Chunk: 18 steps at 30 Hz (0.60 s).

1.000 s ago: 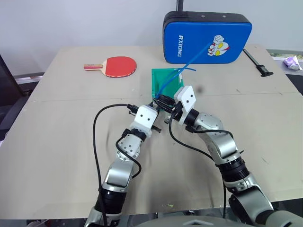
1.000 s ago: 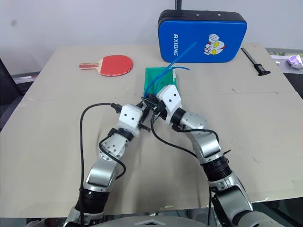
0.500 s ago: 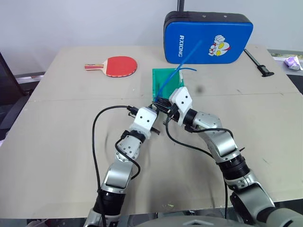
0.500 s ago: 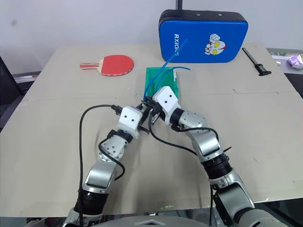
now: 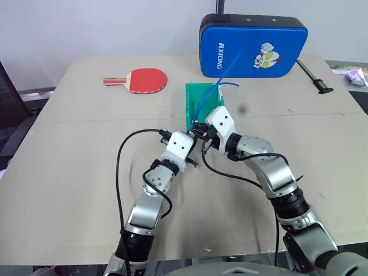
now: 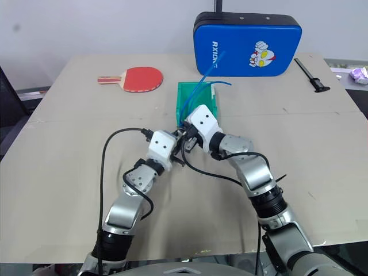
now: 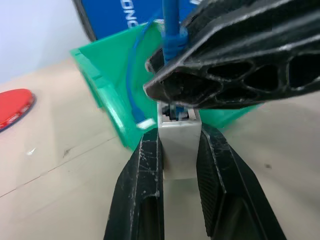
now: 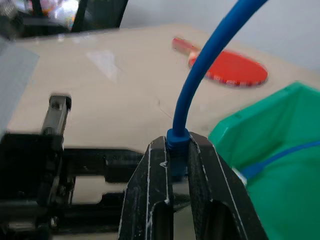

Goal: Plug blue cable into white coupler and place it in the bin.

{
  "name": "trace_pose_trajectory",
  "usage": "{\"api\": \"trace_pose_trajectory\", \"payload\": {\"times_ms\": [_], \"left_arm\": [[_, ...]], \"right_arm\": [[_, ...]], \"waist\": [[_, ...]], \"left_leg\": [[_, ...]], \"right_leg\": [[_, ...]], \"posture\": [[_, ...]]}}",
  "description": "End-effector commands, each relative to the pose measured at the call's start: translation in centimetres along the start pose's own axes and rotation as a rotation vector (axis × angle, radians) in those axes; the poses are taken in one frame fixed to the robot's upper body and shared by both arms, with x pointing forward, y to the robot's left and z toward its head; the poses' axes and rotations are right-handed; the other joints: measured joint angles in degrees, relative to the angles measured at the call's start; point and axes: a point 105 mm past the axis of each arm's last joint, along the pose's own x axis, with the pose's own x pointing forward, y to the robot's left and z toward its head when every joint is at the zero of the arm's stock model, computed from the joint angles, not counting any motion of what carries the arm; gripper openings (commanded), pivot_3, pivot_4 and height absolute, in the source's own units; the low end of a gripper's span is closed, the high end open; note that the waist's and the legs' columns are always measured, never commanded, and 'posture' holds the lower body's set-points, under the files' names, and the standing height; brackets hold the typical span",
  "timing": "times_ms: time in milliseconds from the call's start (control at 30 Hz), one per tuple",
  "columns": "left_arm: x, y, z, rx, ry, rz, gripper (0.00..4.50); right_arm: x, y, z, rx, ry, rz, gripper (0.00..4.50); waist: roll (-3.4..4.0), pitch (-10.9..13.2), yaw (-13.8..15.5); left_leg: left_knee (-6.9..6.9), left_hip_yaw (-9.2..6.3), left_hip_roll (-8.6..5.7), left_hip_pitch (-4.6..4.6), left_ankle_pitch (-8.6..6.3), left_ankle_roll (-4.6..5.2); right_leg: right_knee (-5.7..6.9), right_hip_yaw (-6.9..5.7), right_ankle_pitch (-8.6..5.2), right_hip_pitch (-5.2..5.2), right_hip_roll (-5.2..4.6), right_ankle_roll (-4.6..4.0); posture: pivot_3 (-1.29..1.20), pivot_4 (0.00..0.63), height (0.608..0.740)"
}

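The blue cable [image 8: 200, 75] is clamped near its plug end between the closed fingers of the right pincer [image 8: 179, 150], and rises from there in a curve over the bin. Its plug sits at the socket of the white coupler [image 7: 177, 142]; whether it is fully seated cannot be told. The coupler is gripped between the two fingers of the left pincer [image 7: 177, 150], closed on its sides. Both pincers meet tip to tip above the desk [image 5: 69, 172], just in front of the bin's near wall.

The bin [image 5: 195, 95] stands directly behind the pincers. It holds a second blue cable [image 8: 280, 157] with a white piece at its end.

Beyond the bin a blue padded case [image 5: 253, 46] stands upright at the far edge. A red table-tennis paddle [image 5: 141, 80] lies well to the left of the bin. A black tool [image 5: 313, 77] lies to the right of the case.
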Motion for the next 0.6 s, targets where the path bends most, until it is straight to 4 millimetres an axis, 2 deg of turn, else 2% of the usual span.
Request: {"api": "trace_pose_trajectory", "payload": {"times_ms": [33,100,167,333,400,433,567,600], "left_arm": [[0.1,0.1,8.3,0.053,-0.331,0.008,0.31],[0.1,0.1,8.4,0.050,-0.335,0.006,0.31],[0.1,0.2,8.1,0.036,-0.324,0.011,0.31],[0.0,0.8,6.7,-0.018,-0.265,0.041,0.31],[-0.1,0.9,6.4,-0.032,-0.248,0.043,0.31],[-0.1,0.9,6.2,-0.035,-0.242,0.041,1.39],[-0.4,1.1,5.6,-0.033,-0.219,0.041,2.85],[-0.6,1.2,5.4,-0.031,-0.208,0.044,2.85]], "right_arm": [[-0.3,1.6,-5.6,0.091,0.243,0.046,0.00],[0.1,1.5,-4.9,0.125,0.200,0.023,0.00],[0.7,1.1,-3.4,0.170,0.106,-0.019,0.00],[0.7,-0.3,-0.1,0.124,-0.093,-0.073,0.00],[0.6,-0.6,0.5,0.114,-0.138,-0.085,0.00],[0.5,-0.7,0.9,0.099,-0.164,-0.085,0.00],[0.2,-1.3,1.8,0.087,-0.224,-0.106,0.00],[0.1,-1.5,2.0,0.088,-0.241,-0.112,0.00]], "waist": [[0.00,0.00,-0.01],[0.00,0.00,-0.08],[0.00,0.00,-0.16],[0.00,0.00,-0.13],[0.00,0.01,-0.12],[-0.02,0.01,-0.06],[-0.01,0.01,-0.07],[-0.01,0.01,-0.08]], "left_leg": [[0.00,0.01,0.00,0.01,0.00,0.00],[0.00,-0.02,0.00,0.01,0.00,0.00],[-0.02,-0.04,0.00,0.02,0.00,0.00],[-0.05,-0.07,0.00,0.01,0.00,0.00],[-0.05,-0.06,-0.01,-0.01,0.00,0.00],[-0.05,-0.05,0.00,-0.01,0.00,0.00],[-0.05,-0.04,0.00,-0.02,0.00,0.00],[-0.05,-0.03,-0.01,-0.01,0.00,0.00]], "right_leg": [[0.01,0.01,0.00,0.00,0.00,0.00],[0.01,-0.02,0.00,-0.01,0.04,0.00],[0.02,-0.04,0.00,0.00,0.10,0.00],[0.02,-0.06,0.00,-0.01,0.09,0.00],[0.00,-0.05,0.00,-0.01,0.08,0.00],[0.00,-0.05,0.00,0.00,0.06,0.00],[-0.02,-0.03,0.00,0.00,0.05,0.00],[-0.02,-0.02,0.00,0.00,0.05,0.00]], "posture": [[0.00,0.150,0.728],[0.00,0.150,0.728],[0.00,0.150,0.728],[0.00,0.150,0.728],[0.00,0.150,0.728],[0.00,0.150,0.728],[0.00,0.150,0.728],[0.00,0.150,0.728]]}}
